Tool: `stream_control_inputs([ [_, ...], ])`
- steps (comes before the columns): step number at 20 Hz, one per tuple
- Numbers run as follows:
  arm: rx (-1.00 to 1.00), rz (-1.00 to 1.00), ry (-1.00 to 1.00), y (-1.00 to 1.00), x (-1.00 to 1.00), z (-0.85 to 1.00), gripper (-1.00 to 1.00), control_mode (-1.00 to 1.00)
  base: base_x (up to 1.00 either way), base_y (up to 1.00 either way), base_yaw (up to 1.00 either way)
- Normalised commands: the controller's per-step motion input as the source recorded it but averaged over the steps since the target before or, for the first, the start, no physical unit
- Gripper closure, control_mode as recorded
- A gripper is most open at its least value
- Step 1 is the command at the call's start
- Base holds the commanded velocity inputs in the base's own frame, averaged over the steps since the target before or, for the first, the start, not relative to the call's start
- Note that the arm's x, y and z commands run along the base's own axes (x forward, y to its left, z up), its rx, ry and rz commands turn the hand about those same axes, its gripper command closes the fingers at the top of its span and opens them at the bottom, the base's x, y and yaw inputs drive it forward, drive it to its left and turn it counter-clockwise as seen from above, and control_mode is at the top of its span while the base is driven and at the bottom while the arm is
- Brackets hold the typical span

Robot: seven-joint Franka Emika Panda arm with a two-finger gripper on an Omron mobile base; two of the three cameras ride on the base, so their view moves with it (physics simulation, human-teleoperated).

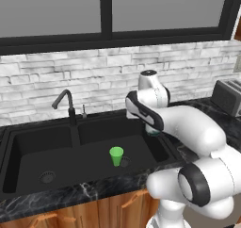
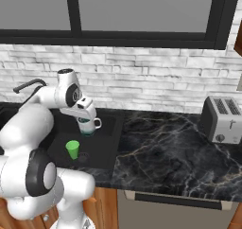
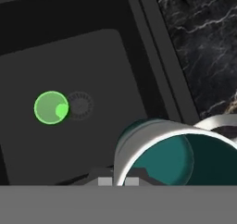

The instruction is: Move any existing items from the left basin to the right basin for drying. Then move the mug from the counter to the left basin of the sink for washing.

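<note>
While the arm hangs over the sink's right side, the scene reads:
gripper (image 2: 86, 125): closed on the mug's rim
mug (image 2: 88, 125): lifted above the right basin (image 1: 155, 144), handle to the right
cup (image 1: 116, 156): upright in the right basin, beside its drain (image 3: 79, 105)

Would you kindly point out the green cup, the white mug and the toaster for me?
Green cup (image 1: 116, 156), left base view, on its side wall.
White mug (image 2: 96, 124), right base view, on its handle side.
Toaster (image 2: 221, 120), right base view, on its front face.
</note>
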Motion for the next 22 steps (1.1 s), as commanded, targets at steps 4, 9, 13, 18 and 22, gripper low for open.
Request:
stream_control_inputs([
  [4, 0.0, 0.16, 0.04, 0.8, 0.01, 0.0, 1.0, -1.0, 0.0, 0.0, 0.0],
  [9, 0.0, 0.15, 0.06, 0.78, 0.0, 0.0, 1.0, -1.0, 0.0, 0.0, 0.0],
  [13, 0.0, 0.14, 0.07, 0.78, 0.0, 0.0, 1.0, -1.0, 0.0, 0.0, 0.0],
  [18, 0.0, 0.12, 0.04, 0.8, 0.0, 0.0, 1.0, -1.0, 0.0, 0.0, 0.0],
  [22, 0.0, 0.11, 0.02, 0.78, 0.0, 0.0, 1.0, -1.0, 0.0, 0.0, 0.0],
])
